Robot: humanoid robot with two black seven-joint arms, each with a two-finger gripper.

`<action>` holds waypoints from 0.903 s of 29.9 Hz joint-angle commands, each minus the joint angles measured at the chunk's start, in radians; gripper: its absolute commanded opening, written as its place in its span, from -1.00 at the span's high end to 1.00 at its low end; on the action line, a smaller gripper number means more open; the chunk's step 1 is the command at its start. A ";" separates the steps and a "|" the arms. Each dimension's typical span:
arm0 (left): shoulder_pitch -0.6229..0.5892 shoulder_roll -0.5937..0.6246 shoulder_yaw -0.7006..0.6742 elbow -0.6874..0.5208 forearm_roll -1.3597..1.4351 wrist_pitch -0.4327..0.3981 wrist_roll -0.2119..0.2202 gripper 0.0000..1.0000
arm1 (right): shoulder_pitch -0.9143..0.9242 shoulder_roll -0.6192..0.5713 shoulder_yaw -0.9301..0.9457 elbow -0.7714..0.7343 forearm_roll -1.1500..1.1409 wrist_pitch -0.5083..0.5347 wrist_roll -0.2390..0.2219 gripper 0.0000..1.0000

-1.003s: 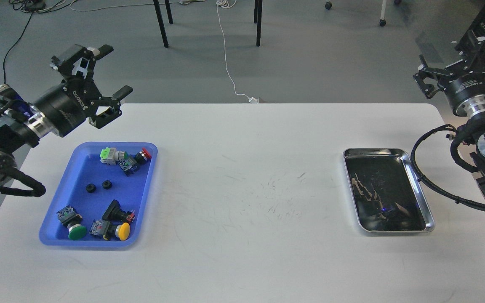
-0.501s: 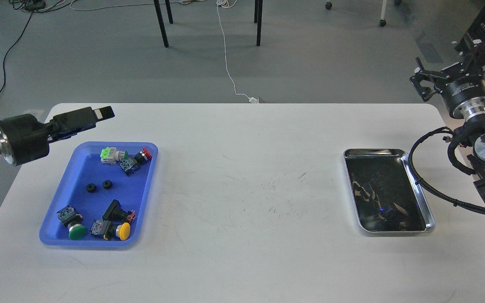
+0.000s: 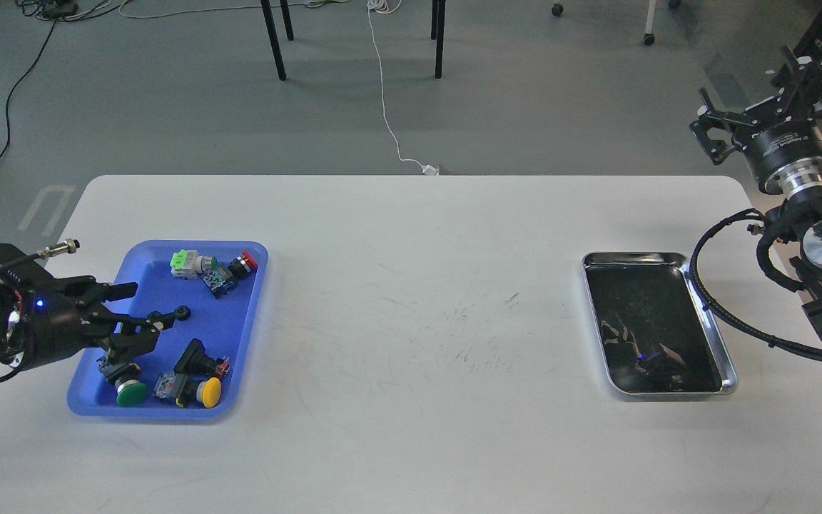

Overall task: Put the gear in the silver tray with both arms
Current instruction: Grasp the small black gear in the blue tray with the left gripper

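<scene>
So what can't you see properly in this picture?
- Head view: one small black gear shows in the blue tray; the left gripper covers the spot beside it.
- Whether the fingers touch anything: dark, overlapping.
- Right gripper: far, dark, fingers unclear.
- Silver tray bottom: only reflections show.

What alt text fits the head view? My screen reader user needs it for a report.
The left gripper reaches, fingers spread, into a blue tray of push buttons, close to a small black gear. The silver tray sits empty at the white table's right, with the right gripper raised beyond the table's far right corner.
</scene>
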 commanded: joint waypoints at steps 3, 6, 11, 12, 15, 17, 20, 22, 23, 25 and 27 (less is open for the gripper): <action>-0.005 -0.084 0.034 0.151 0.005 0.002 -0.003 -0.41 | 0.001 0.006 -0.020 0.000 0.000 0.000 0.000 -0.99; -0.006 -0.115 0.040 0.208 0.005 0.002 -0.005 -0.31 | -0.001 0.007 -0.020 0.000 0.000 0.000 0.000 -0.99; -0.012 -0.165 0.078 0.306 0.005 0.006 -0.004 -0.07 | -0.001 0.010 -0.023 -0.001 0.000 0.000 0.000 -0.99; -0.013 -0.175 0.078 0.320 0.003 0.010 -0.005 -0.05 | -0.001 0.010 -0.023 -0.001 0.000 0.000 0.000 -0.99; -0.016 -0.179 0.078 0.326 -0.001 0.016 -0.007 -0.04 | -0.001 0.010 -0.023 -0.001 0.000 0.000 0.000 -0.99; -0.021 -0.179 0.077 0.326 -0.003 0.016 -0.007 -0.04 | -0.001 0.010 -0.024 -0.001 0.000 0.000 0.000 -0.99; -0.029 -0.182 0.077 0.326 -0.008 0.016 -0.007 -0.04 | -0.001 0.010 -0.024 -0.001 0.000 0.000 0.000 -0.99; -0.029 -0.184 0.077 0.326 -0.009 0.016 -0.007 -0.03 | -0.001 0.010 -0.024 -0.001 0.000 0.000 0.000 -0.99; -0.029 -0.185 0.077 0.326 -0.009 0.016 -0.007 -0.01 | -0.001 0.010 -0.024 -0.001 0.000 0.000 0.000 -0.99; -0.029 -0.193 0.077 0.326 -0.008 0.016 -0.007 0.03 | -0.001 0.010 -0.024 -0.001 0.000 0.000 0.000 -0.99; -0.029 -0.195 0.077 0.326 -0.009 0.018 -0.007 0.11 | -0.001 0.010 -0.024 -0.001 0.000 0.000 0.000 -0.99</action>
